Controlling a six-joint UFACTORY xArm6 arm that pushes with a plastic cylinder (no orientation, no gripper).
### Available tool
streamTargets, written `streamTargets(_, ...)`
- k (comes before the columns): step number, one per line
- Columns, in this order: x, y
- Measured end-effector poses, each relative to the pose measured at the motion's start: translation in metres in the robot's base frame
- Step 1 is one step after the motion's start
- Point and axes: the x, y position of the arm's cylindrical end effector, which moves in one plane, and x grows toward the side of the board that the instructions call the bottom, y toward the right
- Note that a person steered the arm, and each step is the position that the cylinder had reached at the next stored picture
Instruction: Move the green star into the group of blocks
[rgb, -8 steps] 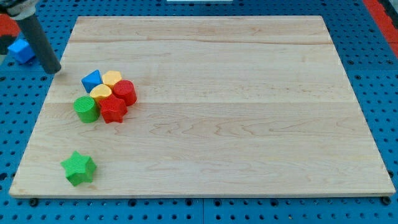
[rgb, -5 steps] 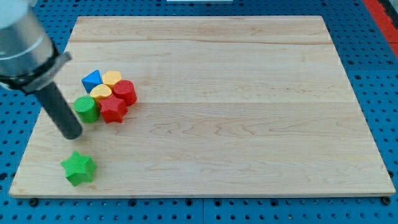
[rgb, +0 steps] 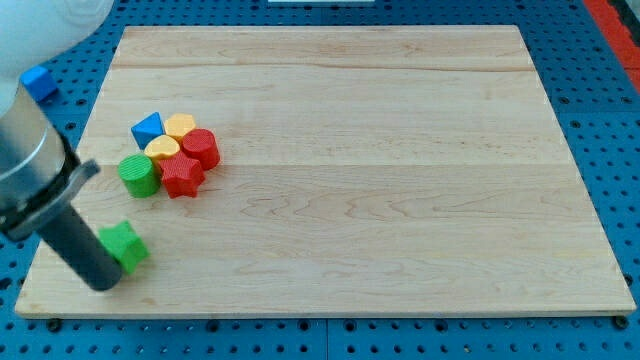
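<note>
The green star (rgb: 127, 243) lies near the board's lower left, partly hidden by my rod. My tip (rgb: 105, 282) rests on the board just below and left of the star, touching or nearly touching it. The group sits above it at the left: a blue block (rgb: 147, 128), two yellow blocks (rgb: 181, 125) (rgb: 162, 149), a red cylinder (rgb: 202, 148), a red star (rgb: 182, 176) and a green cylinder (rgb: 138, 174). The green star is apart from the group, below the green cylinder.
The wooden board (rgb: 400, 180) lies on a blue pegboard. A loose blue block (rgb: 38, 82) sits off the board at the upper left. The board's left and bottom edges are close to my tip.
My rod swept down from the upper left, past the group, to below the green star. The star has shifted slightly upward and turned. The group has not moved.
</note>
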Motion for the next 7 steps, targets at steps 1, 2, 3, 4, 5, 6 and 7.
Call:
streamTargets(1,-0.006,0.000)
streamTargets(2,-0.004,0.019)
streamTargets(3,-0.031,0.027)
streamTargets(4,-0.050,0.027)
streamTargets(5,-0.065,0.026)
streamTargets(6,-0.066,0.026)
streamTargets(7,-0.063,0.026)
